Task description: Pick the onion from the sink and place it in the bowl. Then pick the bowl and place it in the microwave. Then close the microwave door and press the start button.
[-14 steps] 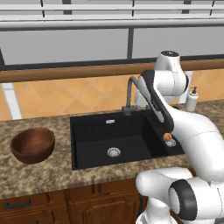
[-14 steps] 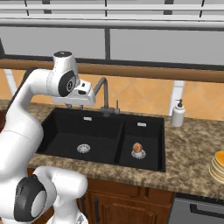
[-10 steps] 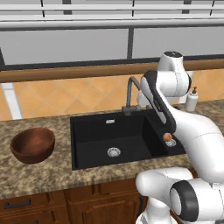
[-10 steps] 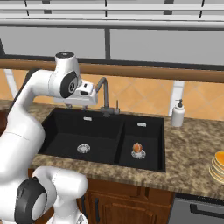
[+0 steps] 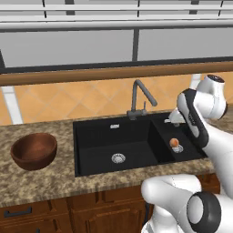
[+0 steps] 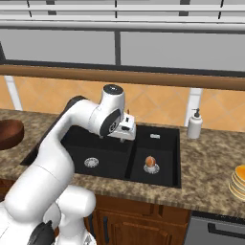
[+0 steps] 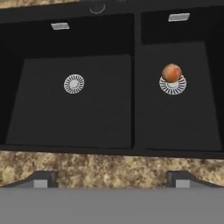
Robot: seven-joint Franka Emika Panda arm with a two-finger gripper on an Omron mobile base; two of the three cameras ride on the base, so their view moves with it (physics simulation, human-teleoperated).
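Note:
The onion (image 7: 171, 72) is a small orange-brown ball resting on the steel drain of the right basin of the black sink (image 7: 78, 113). It also shows as the onion (image 5: 174, 143) and the onion (image 6: 150, 161) in the base views. My gripper (image 7: 111, 180) hangs open and empty above the sink's front rim, left of the onion and well above it; the hand (image 6: 126, 129) hovers over the divider between the basins. The dark wooden bowl (image 5: 34, 150) stands empty on the counter left of the sink. The microwave and its door are out of view.
A dark arched faucet (image 5: 139, 98) rises behind the sink, close to my arm. A white soap dispenser (image 6: 194, 124) stands at the back right. A stack of orange-topped discs (image 6: 238, 182) sits at the counter's far right. Speckled granite counter (image 5: 50, 182) surrounds the sink.
My arm has swung right and lower, bringing the hand over the sink toward the onion's basin. The onion and the bowl have not moved. The gripper stays open.

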